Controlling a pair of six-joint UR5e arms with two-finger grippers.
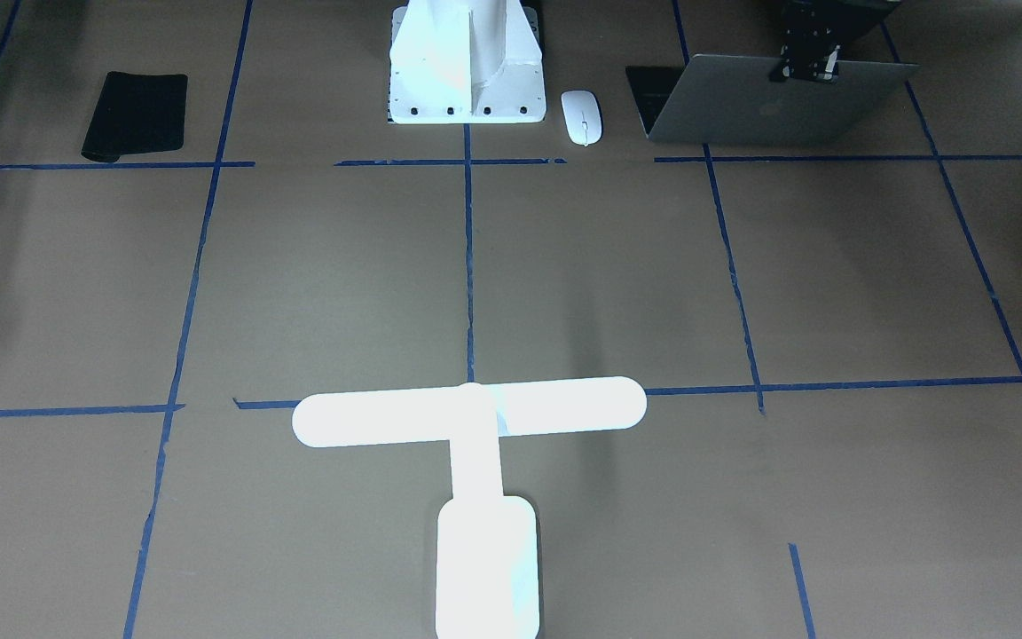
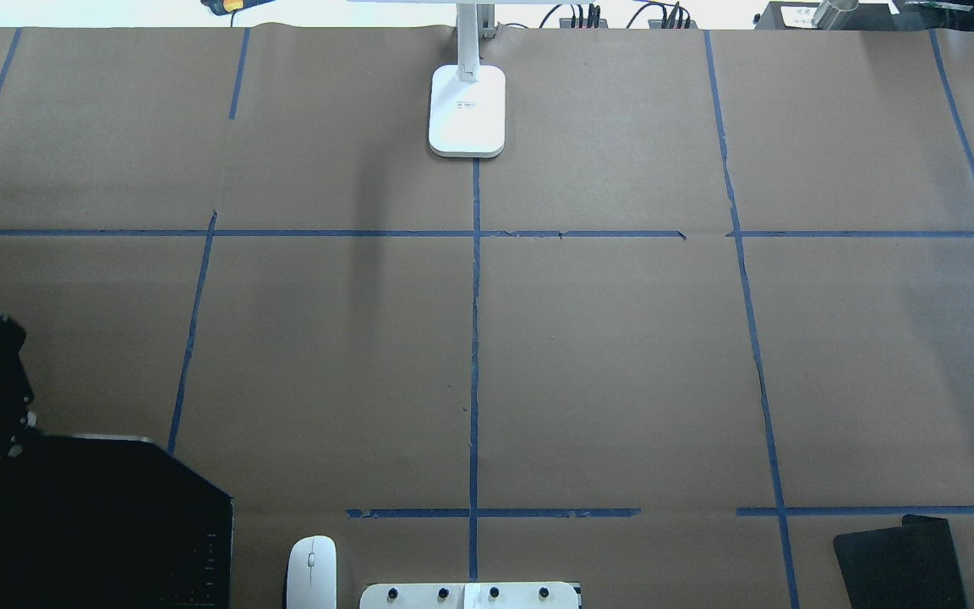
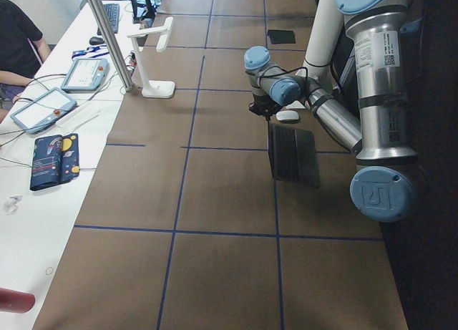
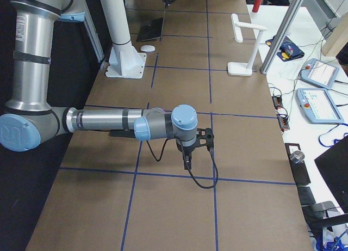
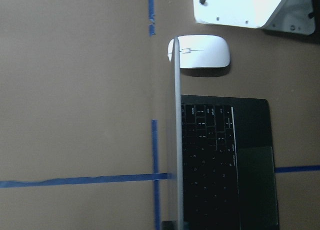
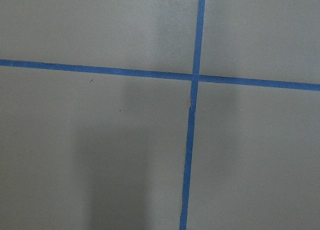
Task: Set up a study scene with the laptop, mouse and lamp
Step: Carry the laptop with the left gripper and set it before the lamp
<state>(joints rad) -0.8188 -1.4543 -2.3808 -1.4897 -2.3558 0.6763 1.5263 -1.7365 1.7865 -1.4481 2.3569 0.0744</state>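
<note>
Lamp (image 1: 469, 413) glows nearest, straight across from the pedestal (image 1: 467, 80). On the pedestal's left side, the left gripper (image 1: 802, 71) seems clamped on the laptop (image 1: 768, 111) lid's top edge, so follow the hinge arc gently. The mouse (image 1: 582, 116) lies just between pedestal and laptop, with open table beyond. The right gripper (image 4: 187, 161) is open.
</note>
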